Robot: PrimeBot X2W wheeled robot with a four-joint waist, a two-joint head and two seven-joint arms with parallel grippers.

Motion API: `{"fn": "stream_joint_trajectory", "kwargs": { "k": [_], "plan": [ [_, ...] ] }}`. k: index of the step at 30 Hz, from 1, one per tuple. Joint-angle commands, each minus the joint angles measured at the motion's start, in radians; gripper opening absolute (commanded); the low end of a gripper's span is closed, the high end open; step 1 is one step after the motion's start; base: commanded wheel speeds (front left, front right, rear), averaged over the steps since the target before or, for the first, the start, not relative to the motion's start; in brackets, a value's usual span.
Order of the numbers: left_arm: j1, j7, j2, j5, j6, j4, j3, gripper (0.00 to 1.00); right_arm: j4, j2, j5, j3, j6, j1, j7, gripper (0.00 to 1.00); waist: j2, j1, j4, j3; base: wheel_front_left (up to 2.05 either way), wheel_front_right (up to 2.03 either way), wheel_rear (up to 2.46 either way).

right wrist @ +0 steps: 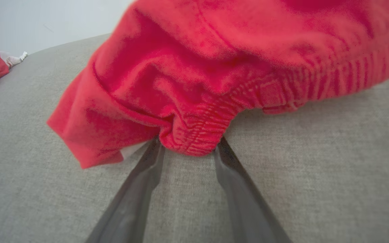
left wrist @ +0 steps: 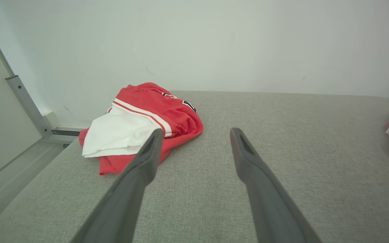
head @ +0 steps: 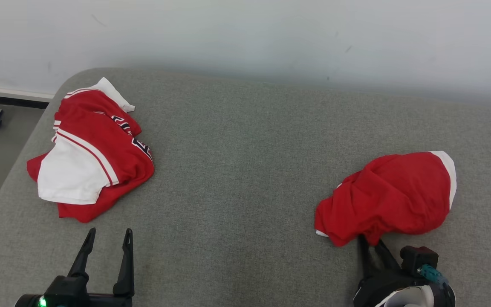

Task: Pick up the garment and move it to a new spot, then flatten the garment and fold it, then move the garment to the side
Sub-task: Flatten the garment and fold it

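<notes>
At lower right, right gripper (head: 370, 246) straddles the elastic hem (right wrist: 194, 136) of the crumpled red cloth garment (head: 392, 194) for lifting, clamp uncertain; left gripper (head: 108, 237) jaws released.

Bare lab-like room: grey upholstered pad (head: 245, 179), blank white wall (head: 245, 34).

Red garment (head: 388, 196) (white trim) lies crumpled at the right

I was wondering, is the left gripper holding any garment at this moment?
No, the left gripper stands open, with the bare grey surface showing between its fingers.
</notes>
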Motion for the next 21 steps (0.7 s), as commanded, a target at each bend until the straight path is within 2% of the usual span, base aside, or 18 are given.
{"fn": "stream_joint_trajectory", "kwargs": {
  "k": [1,7,13,21],
  "plan": [
    [-0.011,-0.004,0.003,-0.008,0.001,0.001,0.002,1.00,-0.005,-0.001,0.001,-0.003,-0.002,-0.006,0.000,0.00,0.0000,-0.0001,-0.002,0.004,0.00,0.00,0.00],
    [-0.001,-0.004,-0.002,-0.013,0.001,0.004,0.008,1.00,-0.085,-0.002,-0.010,-0.015,-0.002,0.043,0.000,0.00,0.0000,-0.0001,-0.042,0.010,0.00,0.00,0.00],
    [-0.004,-0.003,-0.015,-0.021,0.001,0.006,0.003,1.00,-0.218,-0.024,-0.008,-0.033,-0.002,0.133,0.000,0.00,0.0000,-0.0001,-0.099,0.019,0.00,0.00,0.00],
    [-0.022,-0.004,-0.025,-0.018,0.001,0.007,-0.002,1.00,-0.371,-0.055,-0.021,-0.109,-0.002,0.184,0.000,0.00,0.0000,-0.0001,-0.149,0.036,0.00,0.00,0.00]
  ]
}}
